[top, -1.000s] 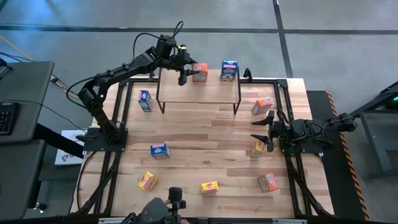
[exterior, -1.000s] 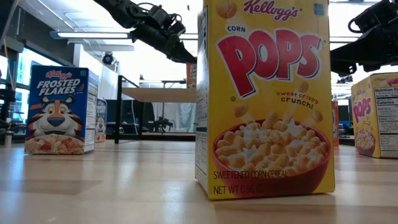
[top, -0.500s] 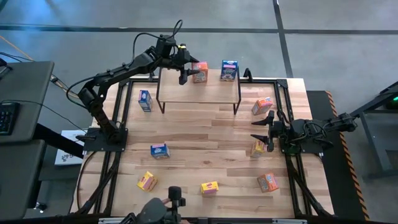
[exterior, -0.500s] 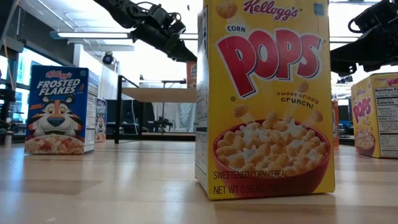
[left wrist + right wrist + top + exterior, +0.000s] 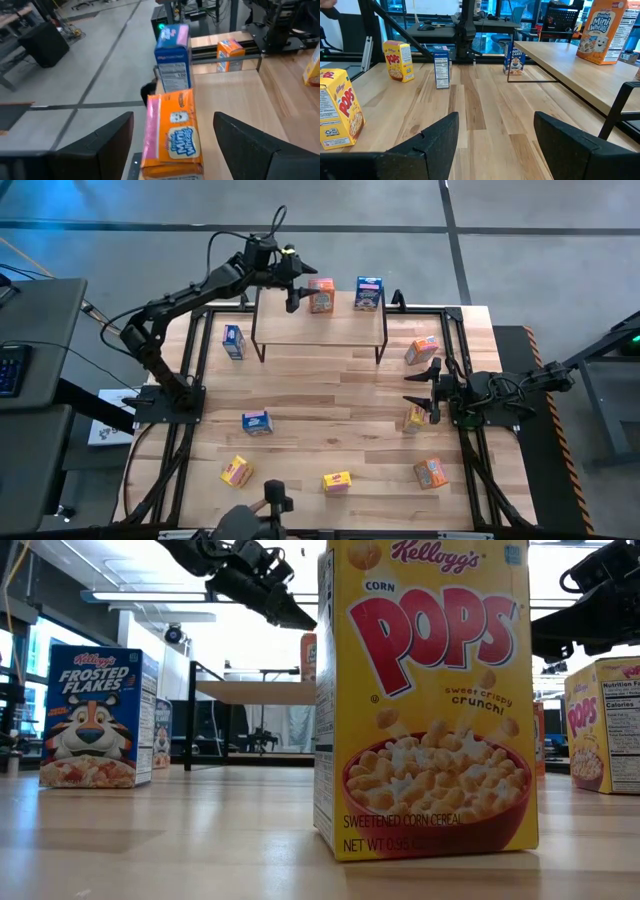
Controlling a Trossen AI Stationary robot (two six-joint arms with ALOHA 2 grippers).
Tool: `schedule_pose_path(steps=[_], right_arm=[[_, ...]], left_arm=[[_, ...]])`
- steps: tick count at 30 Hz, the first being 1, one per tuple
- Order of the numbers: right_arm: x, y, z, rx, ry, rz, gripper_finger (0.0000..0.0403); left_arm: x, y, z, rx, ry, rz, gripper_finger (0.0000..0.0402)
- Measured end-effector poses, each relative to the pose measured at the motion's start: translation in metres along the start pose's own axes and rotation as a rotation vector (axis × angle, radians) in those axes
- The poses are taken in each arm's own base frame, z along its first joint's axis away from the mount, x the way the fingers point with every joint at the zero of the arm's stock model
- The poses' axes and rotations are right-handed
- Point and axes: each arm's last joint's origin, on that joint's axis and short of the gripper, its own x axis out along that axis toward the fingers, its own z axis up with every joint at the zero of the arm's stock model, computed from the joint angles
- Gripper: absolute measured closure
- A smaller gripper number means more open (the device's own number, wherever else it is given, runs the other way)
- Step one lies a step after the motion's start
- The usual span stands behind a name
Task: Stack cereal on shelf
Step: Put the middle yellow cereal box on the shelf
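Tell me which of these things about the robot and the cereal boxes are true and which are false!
1. Two boxes stand on the shelf. True: an orange box and a blue box.
2. The left gripper squeezes the orange box. False: its jaws are open, clear of the box.
3. The right gripper holds a yellow box. False: its open jaws are empty.
4. Three yellow boxes sit on the table. True.
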Motion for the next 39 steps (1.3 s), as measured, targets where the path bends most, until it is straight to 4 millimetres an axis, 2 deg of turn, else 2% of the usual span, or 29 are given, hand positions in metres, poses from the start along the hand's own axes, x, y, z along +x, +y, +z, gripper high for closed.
schedule_pose_path(steps=[5, 10, 18, 27, 31, 34, 39], right_arm=[[0.000, 0.000, 0.000, 0.000, 0.000, 0.000, 0.0151], [0.000, 0.000, 0.000, 0.000, 0.000, 0.000, 0.0151], [0.000, 0.000, 0.000, 0.000, 0.000, 0.000, 0.0151], [0.000, 0.000, 0.000, 0.000, 0.000, 0.000, 0.0151], [0.000, 0.000, 0.000, 0.000, 0.000, 0.000, 0.0151], [0.000, 0.000, 0.000, 0.000, 0.000, 0.000, 0.0151], [0.000, 0.000, 0.000, 0.000, 0.000, 0.000, 0.0151]], left_arm=[[-0.016, -0.005, 0.011, -0.014, 0.004, 0.021, 0.0135], [-0.028, -0.019, 0.020, -0.070, 0.035, -0.022, 0.0135], [-0.040, -0.054, 0.033, -0.095, 0.102, -0.141, 0.0135], [-0.052, -0.096, 0.055, -0.091, 0.088, -0.259, 0.0135], [-0.054, -0.116, 0.054, -0.089, 0.087, -0.312, 0.0135], [-0.055, -0.132, 0.044, -0.111, 0.099, -0.345, 0.0135], [-0.055, -0.154, 0.037, -0.141, 0.028, -0.371, 0.0135]])
